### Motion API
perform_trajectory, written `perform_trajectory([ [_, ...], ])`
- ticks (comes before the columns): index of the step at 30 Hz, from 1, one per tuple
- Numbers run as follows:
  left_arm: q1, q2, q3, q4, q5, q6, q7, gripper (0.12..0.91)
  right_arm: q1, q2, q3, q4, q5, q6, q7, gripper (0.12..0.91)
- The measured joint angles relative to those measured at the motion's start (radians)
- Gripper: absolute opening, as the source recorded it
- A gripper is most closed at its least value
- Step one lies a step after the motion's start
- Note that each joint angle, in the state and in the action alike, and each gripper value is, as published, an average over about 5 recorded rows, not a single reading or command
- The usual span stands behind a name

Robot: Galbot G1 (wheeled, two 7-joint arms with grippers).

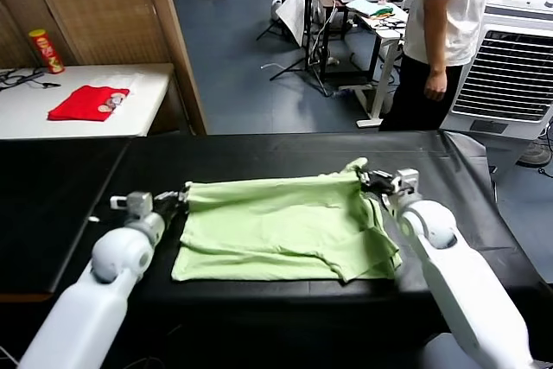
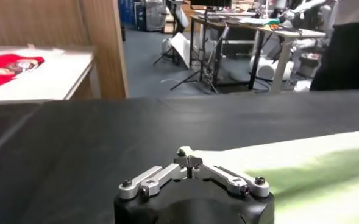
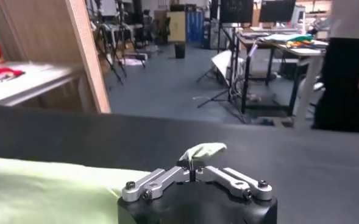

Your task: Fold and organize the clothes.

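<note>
Shirt [image 1: 276,226]: thin, soft, matt pale-green cloth, lightly creased, centre of the head view. Table cover [image 1: 259,157]: black sheet with a dull sheen, wrinkled at right. Gripper linkages [image 2: 191,173]: bare brushed metal on a black matt housing. Arm shells [image 1: 458,283]: smooth glossy white plastic. Panel [image 1: 104,6], upper left: woven, wood-framed.

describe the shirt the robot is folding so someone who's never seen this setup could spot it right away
Look at the black table directly before the robot. The pale green shirt's far edge is lifted off it, its far corners pinched by the left gripper and right gripper. Unlike the red garment on the white side table, it is light green.
</note>
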Motion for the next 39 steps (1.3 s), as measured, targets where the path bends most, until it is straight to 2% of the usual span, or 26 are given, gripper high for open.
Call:
perform_trajectory([
  [7,0.129,0.015,-0.033,-0.115,0.042,0.001,0.001,0.128,-0.102,-0.036,0.022,0.104,-0.003,-0.074,0.024,0.122],
  [14,0.231,0.013,-0.052,-0.174,0.089,0.005,0.006,0.128,-0.168,-0.041,0.025,0.153,-0.009,-0.12,0.028,0.122],
  [16,0.253,0.012,-0.056,-0.184,0.096,0.012,0.009,0.128,-0.182,-0.042,0.03,0.164,-0.008,-0.135,0.027,0.131],
  [18,0.272,0.009,-0.058,-0.194,0.104,0.02,0.011,0.132,-0.197,-0.046,0.038,0.177,-0.008,-0.148,0.026,0.179],
  [21,0.295,0.003,-0.063,-0.206,0.111,0.026,0.011,0.204,-0.22,-0.053,0.057,0.2,-0.007,-0.158,0.024,0.317],
  [27,0.319,-0.002,-0.081,-0.233,0.113,0.036,0.007,0.523,-0.246,-0.054,0.124,0.243,-0.008,-0.112,0.021,0.647],
  [30,0.313,-0.01,-0.094,-0.239,0.105,0.03,0.005,0.684,-0.233,-0.035,0.142,0.234,-0.032,-0.058,0.033,0.762],
  [32,0.3,-0.019,-0.097,-0.233,0.088,0.022,0.0,0.76,-0.218,-0.016,0.141,0.214,-0.065,-0.031,0.038,0.787],
  [34,0.283,-0.03,-0.096,-0.22,0.063,0.014,-0.007,0.788,-0.199,0.009,0.134,0.185,-0.098,-0.017,0.039,0.796],
  [39,0.224,-0.064,-0.077,-0.171,0.004,0.004,-0.015,0.798,-0.149,0.075,0.106,0.087,-0.145,-0.012,0.042,0.798],
])
